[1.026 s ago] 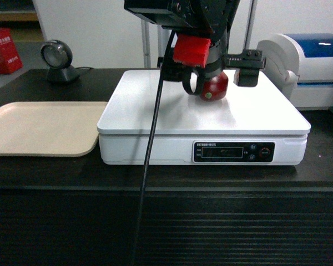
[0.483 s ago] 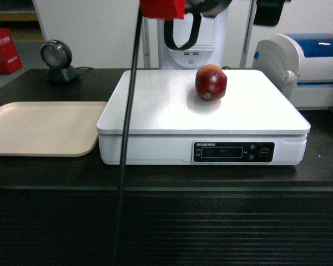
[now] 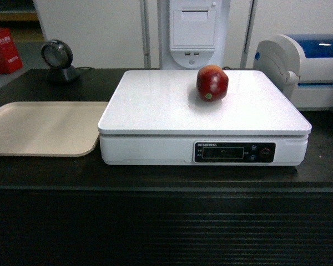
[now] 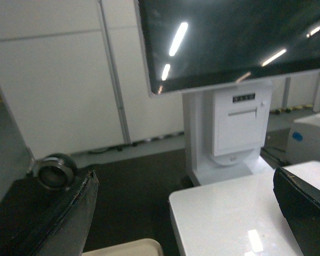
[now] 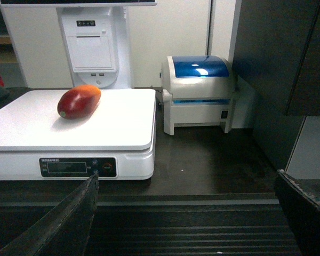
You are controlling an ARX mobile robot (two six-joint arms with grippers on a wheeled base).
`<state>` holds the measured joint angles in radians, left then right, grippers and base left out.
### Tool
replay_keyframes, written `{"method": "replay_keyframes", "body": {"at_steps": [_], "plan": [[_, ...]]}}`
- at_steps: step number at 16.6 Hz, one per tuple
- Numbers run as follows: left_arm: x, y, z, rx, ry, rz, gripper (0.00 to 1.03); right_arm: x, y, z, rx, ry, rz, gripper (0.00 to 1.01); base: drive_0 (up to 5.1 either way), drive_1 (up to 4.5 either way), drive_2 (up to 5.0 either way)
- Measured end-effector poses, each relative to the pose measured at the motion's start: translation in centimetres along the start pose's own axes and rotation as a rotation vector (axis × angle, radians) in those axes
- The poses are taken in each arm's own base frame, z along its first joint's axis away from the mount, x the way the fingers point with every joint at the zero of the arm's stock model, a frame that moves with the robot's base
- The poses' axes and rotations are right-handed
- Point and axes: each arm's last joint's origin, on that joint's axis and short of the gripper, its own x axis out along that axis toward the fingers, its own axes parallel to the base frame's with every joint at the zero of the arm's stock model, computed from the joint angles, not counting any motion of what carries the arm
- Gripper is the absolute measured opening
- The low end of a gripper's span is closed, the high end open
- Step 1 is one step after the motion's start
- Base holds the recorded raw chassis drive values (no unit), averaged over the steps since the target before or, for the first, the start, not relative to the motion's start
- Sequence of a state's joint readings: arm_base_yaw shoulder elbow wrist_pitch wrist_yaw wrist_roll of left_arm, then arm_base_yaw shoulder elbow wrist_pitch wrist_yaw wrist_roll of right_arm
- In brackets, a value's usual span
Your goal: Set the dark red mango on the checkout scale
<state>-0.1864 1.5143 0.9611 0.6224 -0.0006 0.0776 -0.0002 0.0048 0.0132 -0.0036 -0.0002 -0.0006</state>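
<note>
The glossy dark red mango [image 3: 212, 83], oval with a small green stem end facing forward, lies on its side on the large white flat-topped scale [image 3: 172, 111], toward the back of the platform and a little right of its middle. Nothing touches the fruit. From the right wrist camera the mango [image 5: 78, 101] shows a yellow-orange patch along its upper end. The scale sits on the dark ribbed-front checkout counter [image 3: 155, 221], its black display panel [image 3: 235, 152] facing forward.

Just left of the scale lies a flat beige tray [image 3: 39, 127], and behind that stands a round black barcode scanner [image 3: 57, 58]. To the right of the scale is a white-and-blue printer [image 3: 302, 64]; behind it rises a white terminal stand [image 3: 192, 33].

Neither arm appears in the head view. The left gripper [image 4: 186, 213] is drawn up and back, its dark fingers [image 4: 69, 218] set wide apart and holding nothing. The right gripper [image 5: 186, 224] hovers in front of the counter edge, its jaws likewise spread wide and empty.
</note>
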Motion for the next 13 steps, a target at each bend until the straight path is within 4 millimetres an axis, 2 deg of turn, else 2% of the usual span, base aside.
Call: {"method": "replay_keyframes", "body": {"at_steps": [2, 4, 5, 7, 9, 11, 13], "plan": [[-4.6, 2.4, 1.9, -0.018, -0.063, 0.086, 0.98, 0.0, 0.0, 0.0, 0.000, 0.000, 0.000, 0.98, 0.0, 0.00, 0.0], [-7.4, 3.9, 1.5, -0.015, -0.044, 0.152, 0.98, 0.0, 0.0, 0.0, 0.000, 0.000, 0.000, 0.98, 0.0, 0.00, 0.0], [-9.1, 4.7, 1.2, -0.038, 0.049, 0.183, 0.88, 0.0, 0.0, 0.0, 0.000, 0.000, 0.000, 0.98, 0.0, 0.00, 0.0], [-13.2, 4.0, -0.3, -0.059, 0.103, 0.189, 0.68, 0.0, 0.0, 0.0, 0.000, 0.000, 0.000, 0.98, 0.0, 0.00, 0.0], [-15.9, 3.3, -1.5, -0.065, 0.092, 0.180, 0.52, 0.0, 0.0, 0.0, 0.000, 0.000, 0.000, 0.98, 0.0, 0.00, 0.0], [-17.5, 3.0, -2.6, -0.062, 0.057, 0.182, 0.36, 0.0, 0.0, 0.0, 0.000, 0.000, 0.000, 0.98, 0.0, 0.00, 0.0], [-18.3, 2.7, -3.8, -0.062, 0.056, 0.182, 0.21, 0.0, 0.0, 0.0, 0.000, 0.000, 0.000, 0.98, 0.0, 0.00, 0.0]]}}
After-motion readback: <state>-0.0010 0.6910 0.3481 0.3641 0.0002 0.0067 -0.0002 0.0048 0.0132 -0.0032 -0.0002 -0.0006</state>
